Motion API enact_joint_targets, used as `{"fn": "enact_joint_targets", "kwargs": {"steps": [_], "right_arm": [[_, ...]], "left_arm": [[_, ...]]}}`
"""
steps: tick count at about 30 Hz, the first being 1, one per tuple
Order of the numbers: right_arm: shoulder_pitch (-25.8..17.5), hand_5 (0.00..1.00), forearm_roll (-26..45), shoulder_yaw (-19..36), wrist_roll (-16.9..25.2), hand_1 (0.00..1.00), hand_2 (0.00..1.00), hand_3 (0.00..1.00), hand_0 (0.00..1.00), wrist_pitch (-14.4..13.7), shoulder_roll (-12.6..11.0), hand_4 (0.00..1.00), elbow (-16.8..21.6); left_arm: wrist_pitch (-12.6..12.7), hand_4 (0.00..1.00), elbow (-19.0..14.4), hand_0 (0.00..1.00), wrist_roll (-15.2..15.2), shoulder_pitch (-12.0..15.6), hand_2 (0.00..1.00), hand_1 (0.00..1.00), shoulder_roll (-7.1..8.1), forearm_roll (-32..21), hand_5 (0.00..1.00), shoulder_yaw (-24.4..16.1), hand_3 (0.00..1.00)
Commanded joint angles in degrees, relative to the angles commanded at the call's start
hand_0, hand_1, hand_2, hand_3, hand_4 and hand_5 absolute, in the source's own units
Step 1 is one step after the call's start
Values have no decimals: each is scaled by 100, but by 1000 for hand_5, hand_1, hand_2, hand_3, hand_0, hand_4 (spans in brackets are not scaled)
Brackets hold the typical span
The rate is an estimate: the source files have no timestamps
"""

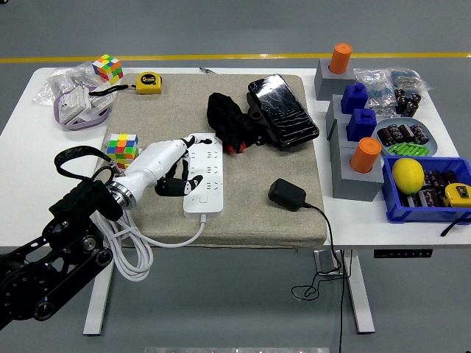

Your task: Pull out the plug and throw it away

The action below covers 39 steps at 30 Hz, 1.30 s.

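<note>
Now the left hand point(168, 163) stretches open-fingered over the power strip point(204, 173).

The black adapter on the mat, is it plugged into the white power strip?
No. The black adapter lies on the mat to the right of the white power strip, apart from it.

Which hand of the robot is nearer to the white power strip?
Left. The left hand reaches over the left edge of the white power strip, its fingers at the strip's upper part. The right hand is not in view, so it cannot be placed.
</note>
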Motion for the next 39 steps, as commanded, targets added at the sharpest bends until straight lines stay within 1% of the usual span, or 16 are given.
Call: {"fn": "enact_joint_targets", "kwargs": {"steps": [1, 6, 7, 12, 13, 18, 19, 24, 32, 39], "right_arm": [[9, 495, 0, -1, -2, 645, 669, 568, 569, -4, -6, 969, 3], [38, 495, -42, 60, -19, 645, 669, 568, 569, -6, -8, 969, -15], [39, 496, -37, 53, -18, 645, 669, 568, 569, -2, -7, 969, -13], [49, 496, -38, 12, -22, 645, 669, 568, 569, 21, 11, 969, -27], [57, 496, -44, 7, -24, 646, 670, 567, 568, 16, 13, 969, -29], [120, 496, -11, -82, -15, 646, 670, 567, 568, -40, -15, 969, 6], [127, 496, -11, -90, -16, 646, 669, 567, 567, -45, -21, 969, 4], [135, 496, -26, -103, -27, 646, 669, 567, 567, -32, -44, 969, -22], [149, 496, -30, -108, -29, 646, 669, 567, 569, -19, -52, 969, -33], [153, 496, -24, -127, -30, 646, 669, 567, 569, -23, -62, 969, -26]], "left_arm": [[4, 852, 31, 523, -8, 6, 731, 716, -2, 20, 188, -55, 896], [35, 852, 129, 523, -49, 34, 731, 716, -3, 85, 188, -278, 896], [33, 869, 141, 795, -55, 42, 872, 876, -10, 83, 209, -330, 928], [37, 869, 142, 795, -72, 102, 872, 876, -14, 81, 209, -501, 928], [37, 872, 140, 821, -76, 126, 879, 888, -10, 80, 221, -534, 932], [50, 872, 147, 821, -105, 266, 879, 888, 16, 94, 221, -704, 932], [45, 900, 149, 832, -102, 278, 884, 896, 18, 101, 255, -723, 933], [20, 900, 156, 832, -86, 272, 884, 896, -18, 103, 255, -814, 933], [-75, 904, 155, 838, -22, 257, 884, 896, -7, 114, 275, -842, 933], [-92, 903, 155, 836, -14, 263, 884, 896, -16, 119, 273, -848, 934]]}}
